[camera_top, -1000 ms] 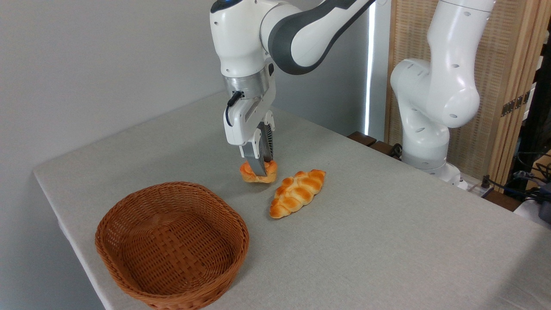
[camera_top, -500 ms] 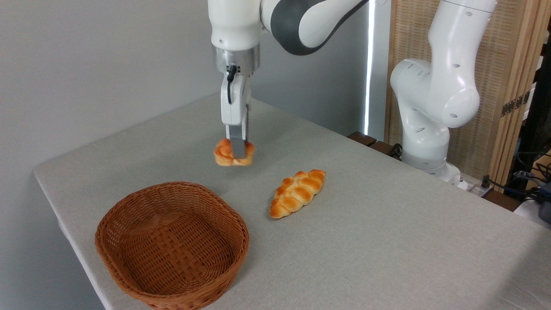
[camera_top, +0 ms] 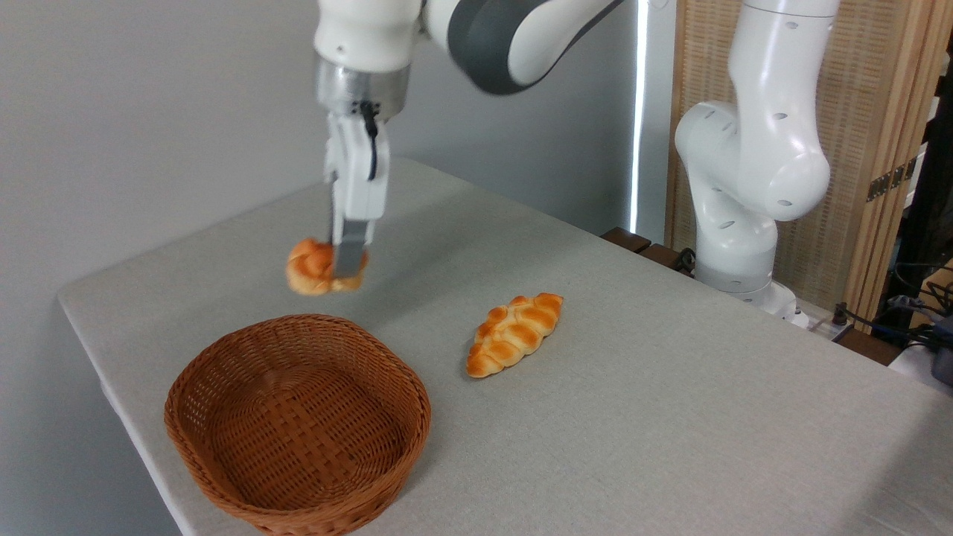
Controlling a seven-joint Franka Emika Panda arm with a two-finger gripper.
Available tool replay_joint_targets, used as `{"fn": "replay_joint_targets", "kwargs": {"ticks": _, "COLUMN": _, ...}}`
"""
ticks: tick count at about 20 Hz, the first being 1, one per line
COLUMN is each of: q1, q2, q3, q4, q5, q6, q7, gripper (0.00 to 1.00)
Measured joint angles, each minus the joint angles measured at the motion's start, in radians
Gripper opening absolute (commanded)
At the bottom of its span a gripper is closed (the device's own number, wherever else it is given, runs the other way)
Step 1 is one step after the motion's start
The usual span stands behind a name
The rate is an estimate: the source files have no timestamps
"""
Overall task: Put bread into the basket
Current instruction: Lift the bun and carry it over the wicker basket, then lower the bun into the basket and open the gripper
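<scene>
The bread, a small round orange-golden bun with a knotted top, hangs in the air above the table, slightly blurred. My gripper is shut on it, its fingers pointing straight down from the white arm. The brown wicker basket stands on the table at the front left, with nothing inside it. The bun is held above and just behind the basket's far rim.
A longer braided golden loaf lies on the grey tablecloth to the right of the basket. The arm's white base stands at the back right. The table's left edge runs close to the basket.
The gripper has lifted the bun off the table beside the braided loaf and carried it up and to the left, toward the space over the basket's far rim.
</scene>
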Motion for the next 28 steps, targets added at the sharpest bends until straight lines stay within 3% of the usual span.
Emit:
{"fn": "replay_joint_targets", "kwargs": {"ticks": 4, "q1": -0.004, "q2": 0.1, "q3": -0.001, "q4": 0.02, "q5": -0.002, "q6": 0.14, "q7": -0.117, "gripper": 0.44}}
{"fn": "replay_joint_targets", "kwargs": {"ticks": 10, "q1": -0.005, "q2": 0.188, "q3": -0.009, "q4": 0.042, "q5": -0.002, "q6": 0.224, "q7": -0.134, "gripper": 0.46}}
{"fn": "replay_joint_targets", "kwargs": {"ticks": 15, "q1": -0.013, "q2": 0.257, "q3": -0.019, "q4": 0.045, "q5": -0.002, "q6": 0.267, "q7": -0.134, "gripper": 0.6}}
{"fn": "replay_joint_targets", "kwargs": {"ticks": 18, "q1": -0.015, "q2": 0.27, "q3": -0.029, "q4": 0.05, "q5": -0.002, "q6": 0.271, "q7": -0.134, "gripper": 0.74}}
{"fn": "replay_joint_targets", "kwargs": {"ticks": 28, "q1": -0.015, "q2": 0.271, "q3": -0.032, "q4": 0.052, "q5": 0.005, "q6": 0.271, "q7": -0.133, "gripper": 0.85}}
